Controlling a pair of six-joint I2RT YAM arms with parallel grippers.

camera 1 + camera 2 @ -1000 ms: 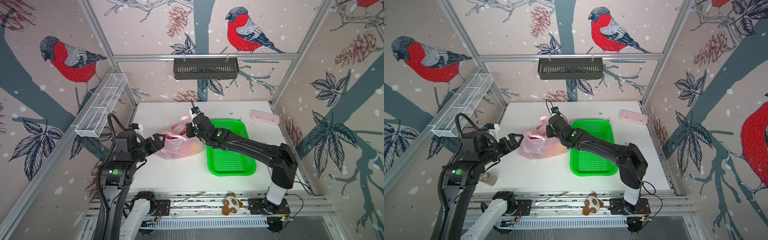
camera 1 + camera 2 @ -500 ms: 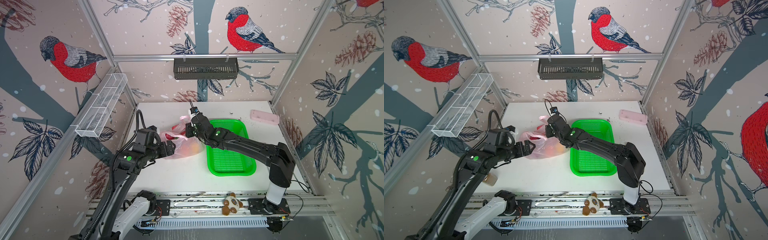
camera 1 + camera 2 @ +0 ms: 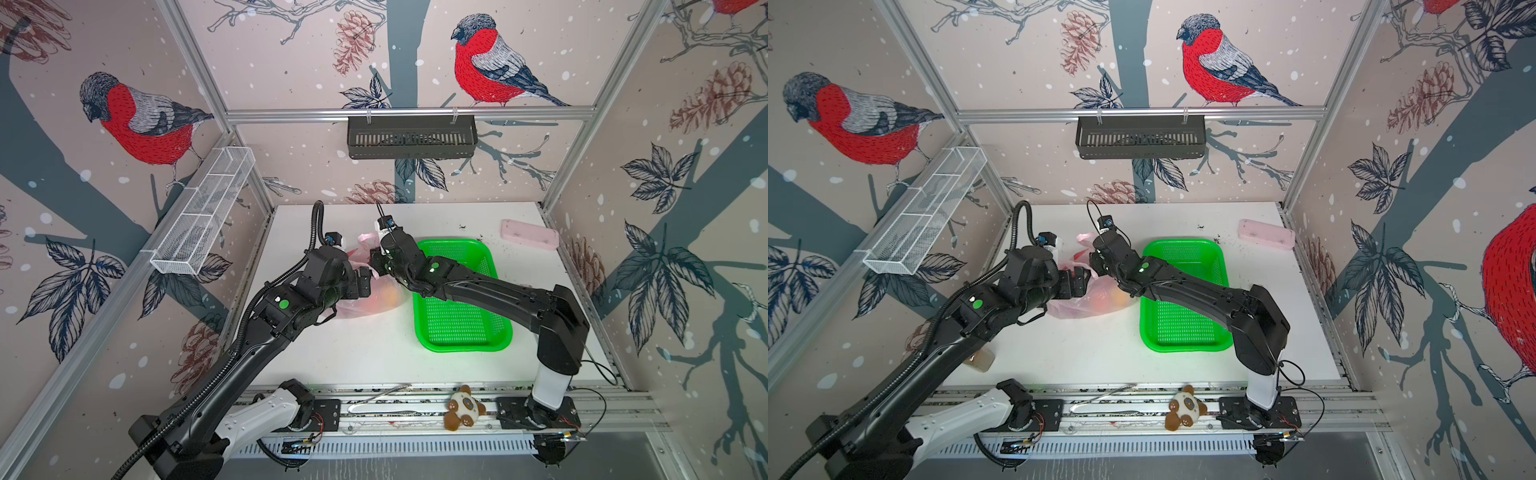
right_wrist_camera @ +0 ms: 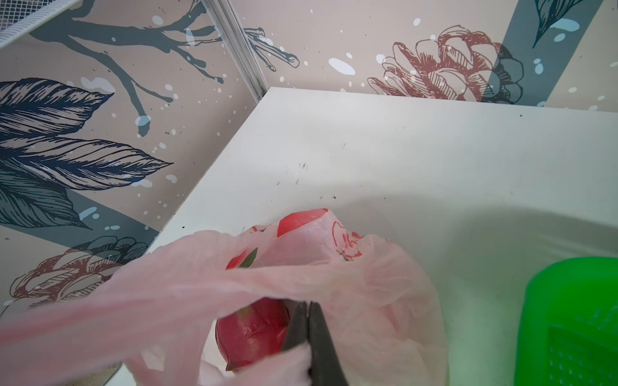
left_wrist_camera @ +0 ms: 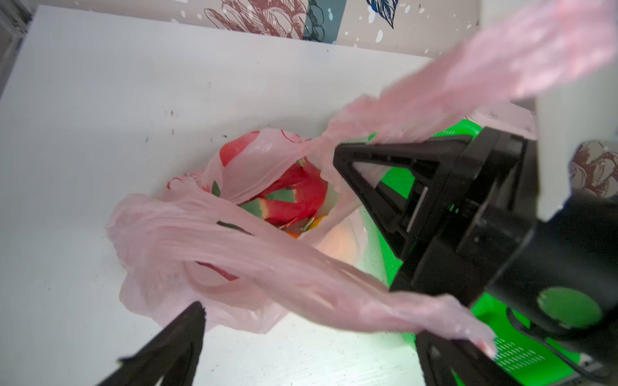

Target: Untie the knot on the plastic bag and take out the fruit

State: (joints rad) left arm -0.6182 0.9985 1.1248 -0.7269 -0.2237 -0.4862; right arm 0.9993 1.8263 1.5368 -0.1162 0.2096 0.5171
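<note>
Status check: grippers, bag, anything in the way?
Left gripper jaws open, bag handle between them. Right gripper shut on plastic bag. Dragon fruit visible inside, not out yet. No obstruction seen.

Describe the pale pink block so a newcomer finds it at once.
Start at the white table and find the bright green basket right of centre. Beyond it, near the far right corner, lies the pale pink block, alone. Unlike the crinkly pink plastic bag left of the basket, it is solid, flat and rectangular.
</note>
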